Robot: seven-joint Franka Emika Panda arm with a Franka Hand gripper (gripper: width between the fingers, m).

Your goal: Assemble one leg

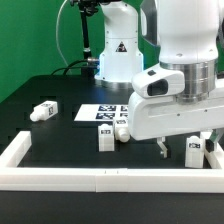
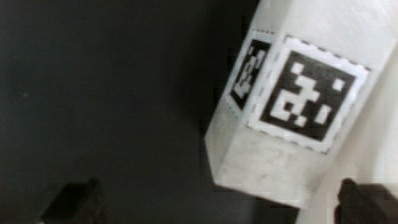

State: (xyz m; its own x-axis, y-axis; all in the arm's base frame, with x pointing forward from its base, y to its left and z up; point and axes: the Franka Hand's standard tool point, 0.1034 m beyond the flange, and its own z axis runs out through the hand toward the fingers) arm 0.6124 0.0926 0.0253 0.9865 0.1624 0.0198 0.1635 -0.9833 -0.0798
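Note:
In the exterior view a leg [image 1: 192,151], a small white post with a tag, lies on the black table at the exterior view's right. My gripper [image 1: 185,147] hangs just over it, with one finger on each side. In the wrist view the same leg [image 2: 294,105] fills the frame with its black-and-white tag facing the camera. The gripper [image 2: 217,205] is open; the two dark fingertips [image 2: 71,200] stand wide apart. The leg's end lies between them, close to one finger. Three more legs lie on the table: one at the left [image 1: 43,111], one end-on to the camera and one lying beside it [image 1: 121,128].
The marker board [image 1: 96,113] lies flat at the table's middle. A white raised border [image 1: 60,178] runs along the table's front and sides. The robot's white base [image 1: 118,50] stands behind the board.

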